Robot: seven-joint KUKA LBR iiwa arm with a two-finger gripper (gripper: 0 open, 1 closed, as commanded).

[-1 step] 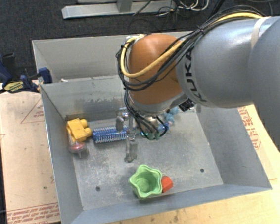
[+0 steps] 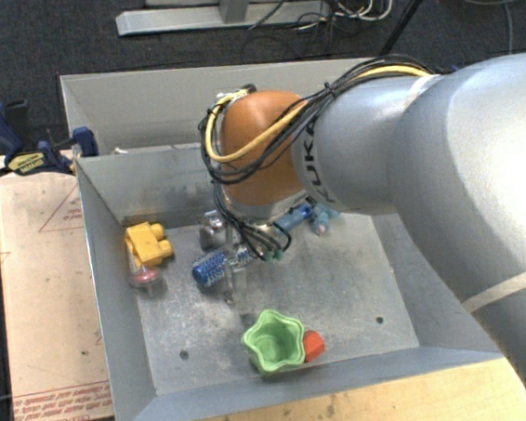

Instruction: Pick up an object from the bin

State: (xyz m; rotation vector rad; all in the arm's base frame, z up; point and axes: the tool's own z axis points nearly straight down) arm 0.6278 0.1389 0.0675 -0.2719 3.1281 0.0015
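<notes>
Gripper (image 2: 232, 266) beside blue piece (image 2: 209, 270), yellow block (image 2: 148, 244), green cup (image 2: 274, 341)

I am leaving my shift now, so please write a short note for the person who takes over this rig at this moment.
Gripper: low in the grey metal bin, at the small blue bristled plastic piece near the middle; a grasp cannot be judged.
Other things: yellow plastic block by the left wall; green flower-shaped cup with a small orange piece beside it at the front; light blue piece beneath the arm.
Done: nothing is lifted out.
Left: grasp one thing and lift it.
</notes>
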